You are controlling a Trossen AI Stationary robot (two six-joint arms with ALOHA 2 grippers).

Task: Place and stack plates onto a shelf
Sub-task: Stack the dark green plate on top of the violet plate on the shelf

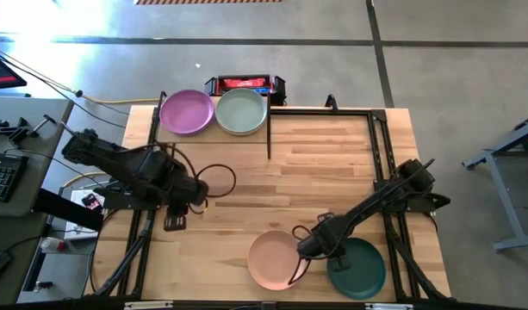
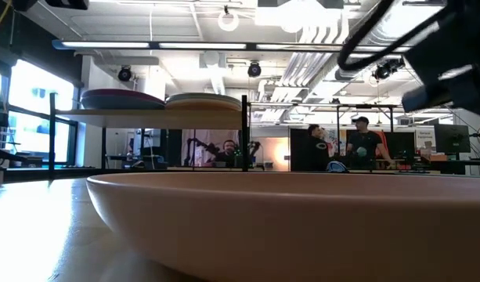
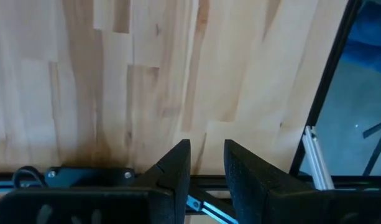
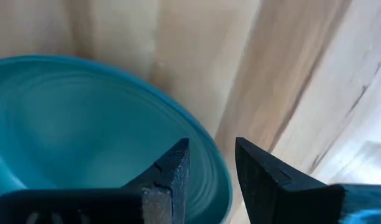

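Here the right gripper (image 1: 333, 244) hangs low over the near edge of the table (image 1: 332, 164), its two dark, blocky fingers (image 4: 168, 177) parted by a narrow gap with nothing between them. In its wrist view the fingers sit above the rim of the dark teal plate (image 4: 84, 130), a smooth, matte, shallow round dish with faint concentric rings. From overhead, that gripper's tip lies over the upper-left edge of the teal plate (image 1: 358, 267), near the pink plate (image 1: 275, 258), and whether it touches either rim cannot be told. These two plates lie flat on the tabletop, just beside each other. The pink one fills the low view as a broad, dull curved wall (image 2: 286, 223).

The left gripper (image 1: 176, 221) waits over the table's left side, its fingers (image 3: 174, 171) slightly apart and holding nothing above bare, pale butcher-block wood with long grain strips.

Farther back, the shelf (image 1: 214, 138), a light wood board on thin black legs, carries two plates side by side: one purple plate (image 1: 187, 112) and one sage green plate (image 1: 241, 112). Four plates show in all.
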